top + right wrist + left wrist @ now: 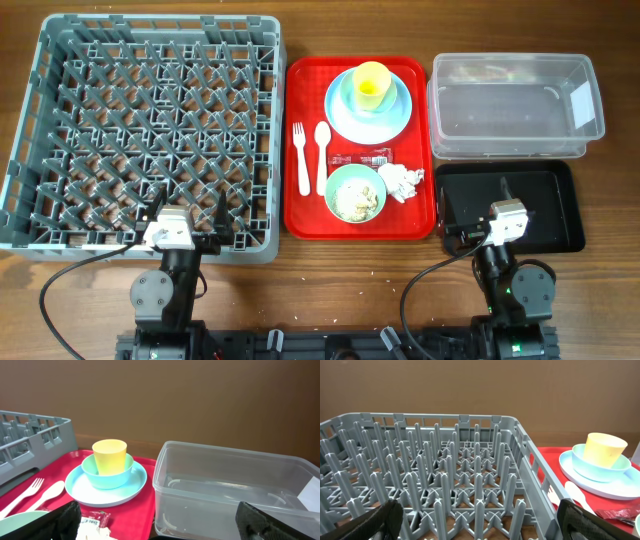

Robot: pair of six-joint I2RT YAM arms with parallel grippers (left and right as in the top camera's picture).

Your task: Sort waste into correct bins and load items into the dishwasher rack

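The grey dishwasher rack [160, 22] fills the left side, and my open left gripper [187, 215] hangs over its near edge with nothing between the fingers. On the red tray [305, 225] a yellow cup [372, 82] sits in a pale blue bowl [394, 100] on a light blue plate [345, 120]. Near them lie a white fork [301, 160], a spoon [321, 155], a red wrapper [365, 158], a crumpled napkin [402, 181] and a pale green bowl [355, 193] holding rice scraps. My open, empty right gripper [476, 197] is over the black tray [545, 225].
The clear tub [515, 105] stands empty behind the black tray, its wall close ahead in the right wrist view [235, 485]. Rack pegs [470, 475] rise right under the left gripper. Bare wooden table runs along the front edge by both arm bases.
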